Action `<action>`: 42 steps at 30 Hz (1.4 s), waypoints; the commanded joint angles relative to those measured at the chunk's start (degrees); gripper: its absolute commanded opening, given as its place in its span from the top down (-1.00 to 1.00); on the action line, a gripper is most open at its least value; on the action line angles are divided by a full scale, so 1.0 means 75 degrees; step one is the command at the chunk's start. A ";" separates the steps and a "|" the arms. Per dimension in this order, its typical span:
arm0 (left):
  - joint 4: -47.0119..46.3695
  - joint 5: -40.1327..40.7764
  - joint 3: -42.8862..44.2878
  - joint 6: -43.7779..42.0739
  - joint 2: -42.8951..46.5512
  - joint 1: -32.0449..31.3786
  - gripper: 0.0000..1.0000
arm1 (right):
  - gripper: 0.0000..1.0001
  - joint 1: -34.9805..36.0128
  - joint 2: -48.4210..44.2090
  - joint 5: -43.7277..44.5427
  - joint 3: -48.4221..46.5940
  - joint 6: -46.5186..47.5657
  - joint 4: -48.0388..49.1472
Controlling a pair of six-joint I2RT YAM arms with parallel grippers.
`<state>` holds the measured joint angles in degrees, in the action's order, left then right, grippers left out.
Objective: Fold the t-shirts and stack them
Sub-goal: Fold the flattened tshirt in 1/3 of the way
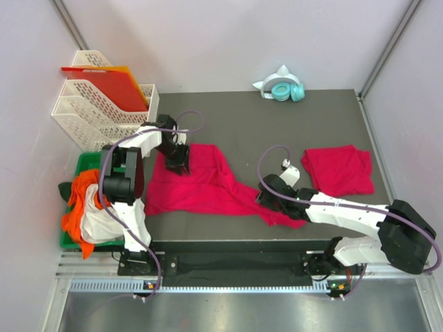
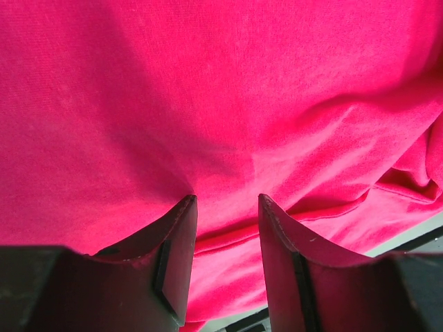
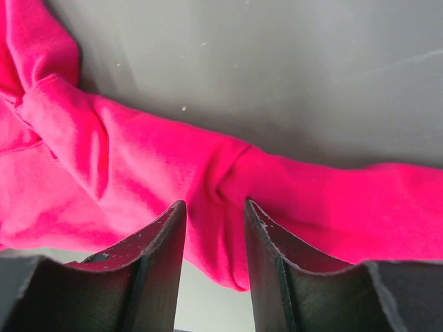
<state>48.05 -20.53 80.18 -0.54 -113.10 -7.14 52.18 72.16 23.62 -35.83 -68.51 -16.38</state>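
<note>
Quick status from us: we reckon we're roughly halfway at best. One soft crimson-pink cotton t-shirt (image 1: 339,170) already lies folded into a compact block at the right of the dark grey table (image 1: 235,117). That one looks done.

The second crimson-pink t-shirt (image 1: 208,187) is sprawled across the middle of the frame, rumpled, with one part trailing off toward the lower right. No clean fold on it, and it sits well apart from the folded one, so there's no stack either.

The left gripper (image 1: 178,160) is down on the shirt's upper left corner. In its wrist view the jaws stand apart with flat cloth across the gap and nothing bunched between them, so we'd call it unclamped, just pressing. The right gripper (image 1: 266,200) straddles the trailing strip at the lower right. A ridge of fabric fills its gap, and we honestly can't tell if it's squeezing or only hovering around it.

Left to do, as we judge it: flatten, fold, carry it over and stack. The green plastic bin (image 1: 83,162) at far left holds an orange and white cloth heap (image 1: 86,204). Whether more pink shirts hide in there, no idea.
</note>
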 commanded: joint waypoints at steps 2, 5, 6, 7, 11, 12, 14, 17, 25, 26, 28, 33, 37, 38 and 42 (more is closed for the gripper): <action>-0.0114 -0.0145 0.0254 0.0013 -0.0143 -0.0033 0.10 | 0.21 -0.0079 -0.0247 0.0425 0.0055 -0.0264 -0.0242; -0.0114 -0.0110 0.0266 0.0013 -0.0143 -0.0045 0.10 | 0.22 -0.0091 -0.0153 0.0250 0.0160 -0.0217 0.0084; -0.0114 -0.0110 0.0243 0.0001 -0.0143 -0.0045 0.10 | 0.23 -0.0079 -0.0129 0.0122 0.0196 -0.0194 0.0203; -0.0102 -0.0110 0.0243 0.0001 -0.0143 -0.0045 0.10 | 0.23 -0.0090 -0.0083 0.0051 0.0242 -0.0170 0.0331; -0.0114 -0.0075 0.0208 -0.0011 -0.0120 -0.0045 0.10 | 0.26 -0.0091 0.0233 -0.0242 0.0278 -0.0065 0.0987; -0.0114 -0.0075 0.0219 0.0001 -0.0119 -0.0045 0.10 | 0.26 -0.0091 0.0292 -0.0359 0.0278 -0.0053 0.1093; -0.0114 -0.0075 0.0207 -0.0011 -0.0108 -0.0045 0.10 | 0.29 -0.0079 0.0386 -0.0453 0.0301 -0.0041 0.1397; -0.0114 -0.0063 0.0184 -0.0011 -0.0108 -0.0045 0.10 | 0.33 -0.0091 0.0433 -0.0570 0.0360 -0.0006 0.1702; -0.0126 -0.0086 0.0184 -0.0011 -0.0131 -0.0045 0.10 | 0.87 -0.0079 0.0258 -0.0395 0.0372 0.0029 0.1622; -0.0126 -0.0086 0.0184 0.0001 -0.0131 -0.0045 0.10 | 1.00 -0.0079 0.0153 -0.0337 0.0348 0.0041 0.1506; -0.0126 -0.0098 0.0196 0.0001 -0.0143 -0.0045 0.10 | 1.00 -0.0067 0.0059 -0.0079 0.0151 0.0146 0.1121; -0.0126 -0.0098 0.0196 0.0013 -0.0131 -0.0045 0.10 | 1.00 -0.0032 -0.0141 0.0856 -0.0752 0.0755 -0.0029; -0.0137 -0.0110 0.0184 0.0013 -0.0143 -0.0045 0.10 | 1.00 -0.0137 0.0069 0.1222 -0.1594 0.1341 -0.0615; -0.0137 -0.0098 0.0184 0.0013 -0.0143 -0.0045 0.10 | 1.00 -0.0172 0.0128 0.1269 -0.1701 0.1516 -0.0651; -0.0126 -0.0086 0.0172 0.0001 -0.0108 -0.0045 0.10 | 1.00 -0.0371 0.0479 0.1351 -0.2124 0.1775 -0.0792</action>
<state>48.03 -20.58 80.53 -0.34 -114.04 -7.22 51.27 73.87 29.91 -47.53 -59.37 -19.73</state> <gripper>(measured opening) 0.449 0.010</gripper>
